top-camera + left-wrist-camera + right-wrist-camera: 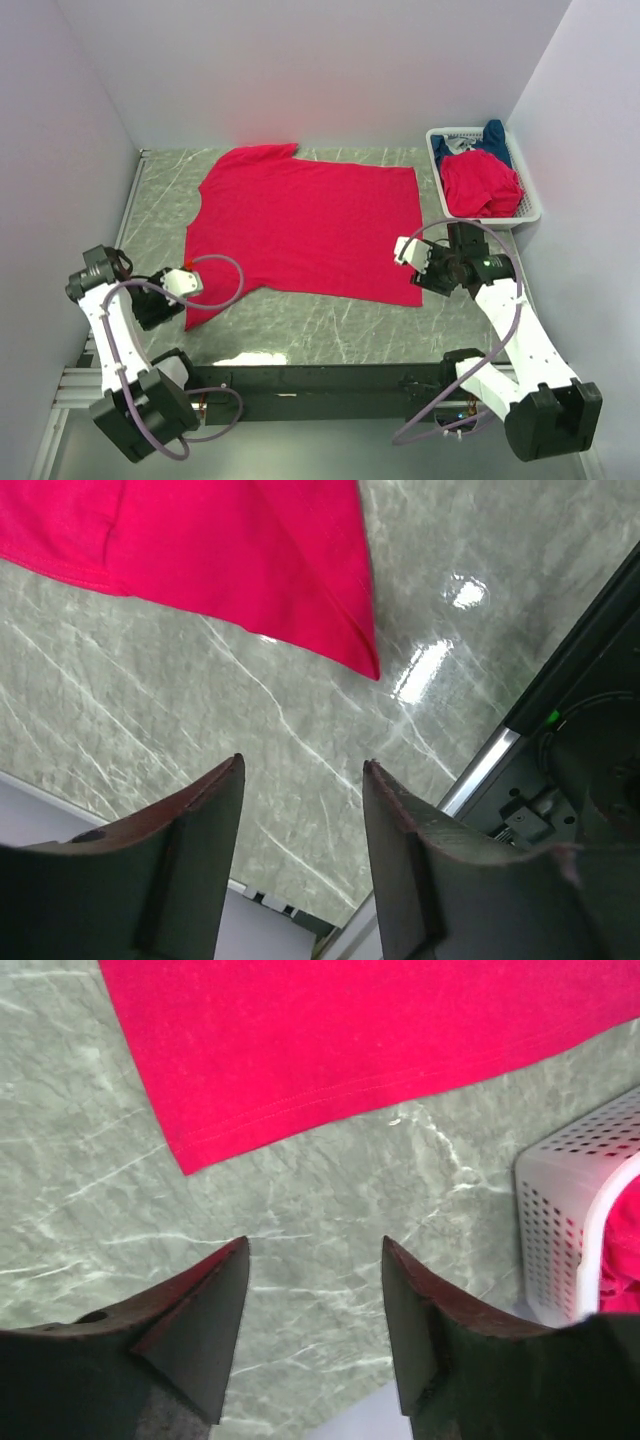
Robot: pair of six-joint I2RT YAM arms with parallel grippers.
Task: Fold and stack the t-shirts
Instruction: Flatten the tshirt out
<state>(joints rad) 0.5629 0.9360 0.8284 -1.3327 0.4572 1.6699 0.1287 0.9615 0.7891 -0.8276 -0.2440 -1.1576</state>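
Note:
A bright red t-shirt (305,220) lies spread flat on the marble table, collar to the left. Its near sleeve tip shows in the left wrist view (250,570); its near hem corner shows in the right wrist view (350,1050). My left gripper (182,292) is open and empty, just off the near sleeve (303,767). My right gripper (420,270) is open and empty beside the hem corner, over bare table (315,1245). Another red t-shirt (480,183) and a dark blue one (490,140) lie bunched in the basket.
The white mesh basket (534,210) stands at the back right against the wall; its corner shows in the right wrist view (570,1220). White walls close in left, back and right. A black rail (320,380) runs along the table's near edge.

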